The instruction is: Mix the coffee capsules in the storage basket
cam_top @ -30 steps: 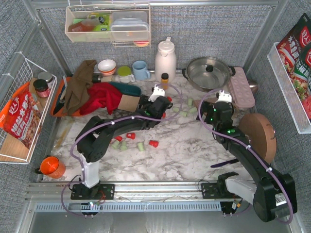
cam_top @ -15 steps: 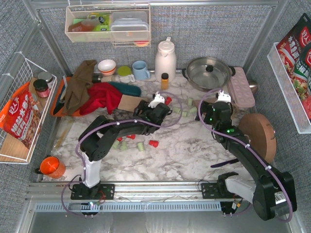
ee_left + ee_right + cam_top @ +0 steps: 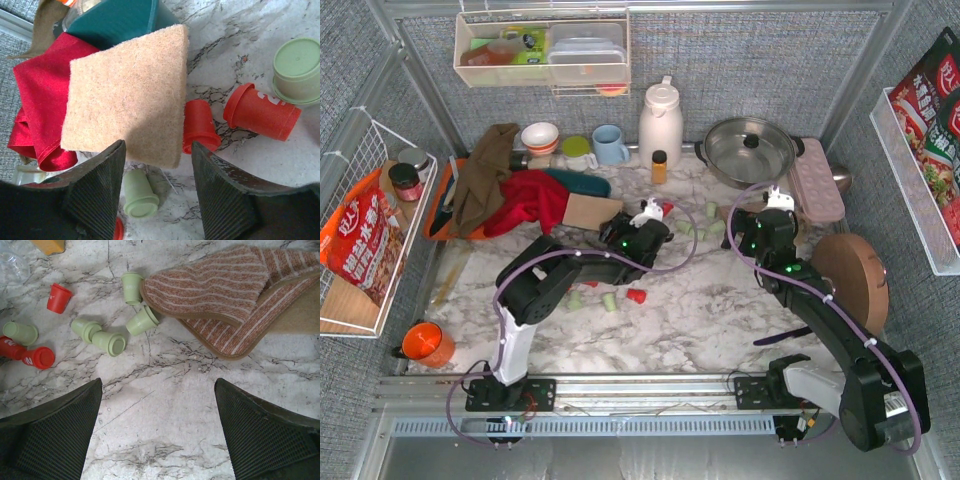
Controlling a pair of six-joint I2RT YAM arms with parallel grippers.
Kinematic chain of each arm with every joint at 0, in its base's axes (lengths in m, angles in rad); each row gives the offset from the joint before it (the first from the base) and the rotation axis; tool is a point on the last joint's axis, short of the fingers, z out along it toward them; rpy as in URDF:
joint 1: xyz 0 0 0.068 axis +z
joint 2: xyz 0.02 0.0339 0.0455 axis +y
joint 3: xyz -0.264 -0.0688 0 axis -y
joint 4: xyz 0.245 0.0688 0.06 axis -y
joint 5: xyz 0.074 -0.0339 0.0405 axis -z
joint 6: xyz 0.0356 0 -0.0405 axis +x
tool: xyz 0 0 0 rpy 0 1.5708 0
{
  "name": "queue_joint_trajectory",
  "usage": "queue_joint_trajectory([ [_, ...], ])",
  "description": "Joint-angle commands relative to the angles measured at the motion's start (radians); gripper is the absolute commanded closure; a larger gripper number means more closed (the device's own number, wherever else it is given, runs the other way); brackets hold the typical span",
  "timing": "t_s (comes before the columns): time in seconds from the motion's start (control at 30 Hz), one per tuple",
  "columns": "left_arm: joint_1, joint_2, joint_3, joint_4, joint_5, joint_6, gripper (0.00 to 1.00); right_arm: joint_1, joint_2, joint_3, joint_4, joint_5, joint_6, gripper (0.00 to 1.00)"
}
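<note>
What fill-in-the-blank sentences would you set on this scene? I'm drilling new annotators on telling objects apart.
1. The tan pad partly covers the teal storage basket and a ___ cloth.
2. The coffee capsules on the table are red or pale ___.
3. The jaws of the right gripper stand ___.
Missing words: red; green; open.

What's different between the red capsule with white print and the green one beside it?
The red capsule lies on its side and bears white print; the green capsule is plain, pale, and seems to stand rim-down. Both are tapered cups with a flanged rim, loose on the marble table.
</note>
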Motion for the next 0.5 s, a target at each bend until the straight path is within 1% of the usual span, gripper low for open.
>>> queue_joint_trajectory([
  [0.0, 0.0, 0.02, -0.006, 0.131, -0.068, 0.095, 0.38, 0.0, 0.002, 0.014, 0.018, 0.009, 0.004, 0.01],
  [0.07, 0.0, 0.018, -0.012, 0.158, -0.087, 0.11, 0.42, 0.0, 0.001, 0.014, 0.018, 0.012, 0.004, 0.01],
  [0.1, 0.0, 0.014, -0.018, 0.168, -0.092, 0.116, 0.46, 0.0, 0.001, 0.014, 0.018, 0.014, 0.004, 0.01],
  [0.27, -0.002, -0.031, -0.033, 0.173, -0.097, 0.116, 0.82, 0.0, 0.002, 0.015, 0.018, 0.014, 0.004, 0.01],
  [0.37, -0.011, -0.08, -0.043, 0.151, -0.085, 0.097, 0.98, 0.001, 0.001, 0.014, 0.016, 0.015, 0.004, 0.01],
  [0.4, -0.017, -0.106, -0.048, 0.147, -0.078, 0.091, 1.0, 0.0, 0.001, 0.015, 0.016, 0.016, 0.003, 0.01],
  [0.47, -0.029, -0.165, -0.065, 0.156, -0.077, 0.085, 1.0, 0.0, 0.001, 0.016, 0.016, 0.017, 0.003, 0.01],
])
